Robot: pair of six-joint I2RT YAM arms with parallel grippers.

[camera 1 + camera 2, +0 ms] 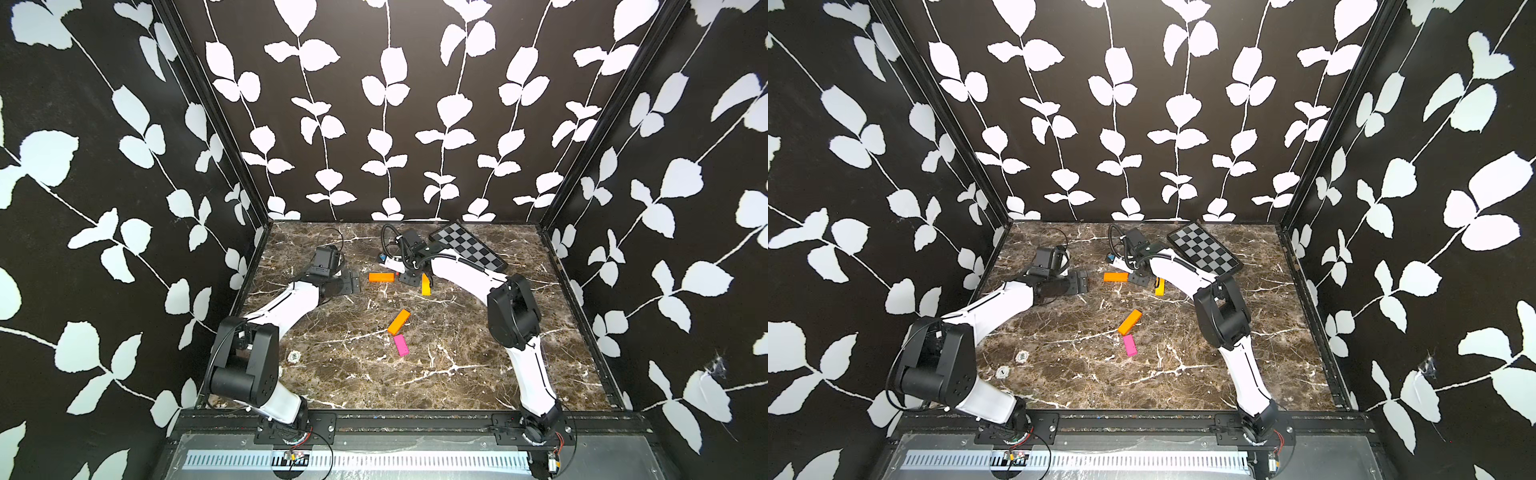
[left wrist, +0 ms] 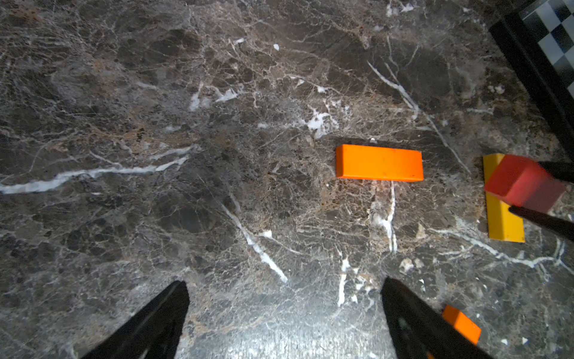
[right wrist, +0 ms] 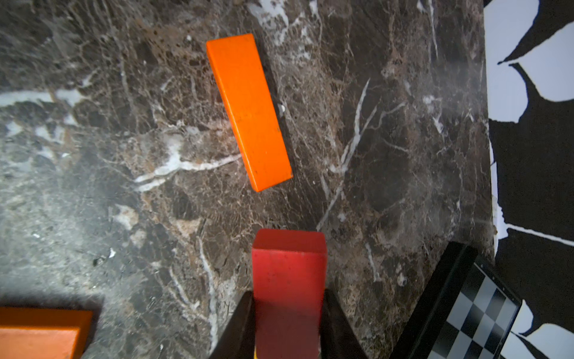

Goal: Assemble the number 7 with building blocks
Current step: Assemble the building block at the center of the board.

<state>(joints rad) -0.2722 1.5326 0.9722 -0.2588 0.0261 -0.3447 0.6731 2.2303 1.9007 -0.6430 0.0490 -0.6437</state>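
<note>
Roughly halfway, we reckon: right pincer [image 3: 289, 296] clamps red-orange block [image 3: 289, 264] nr orange block [image 1: 381, 277] toward far edge of desk [image 1: 457, 374]; left pincer [image 2: 284, 284] apart, empty; yellow block [image 1: 426, 286], pink block [image 1: 401, 345] unaligned.

Orange bars [image 1: 381, 277] [image 1: 399, 321], red bar [image 3: 289, 279], yellow bar [image 1: 426, 286], pink bar [image 1: 401, 345]; brown white-veined marble table [image 1: 457, 374]; black-and-grey checkered board [image 1: 467, 247].

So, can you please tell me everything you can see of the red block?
The red block is a plain rectangular bar, red-orange, matte, edges slightly rounded; it looks like painted wood. The right tool is shut on it, one black finger on each long side, its free end sticking out. It seems raised over the marble table, partly over the yellow block; whether they touch I cannot tell. An orange block lies apart ahead of it.
</note>
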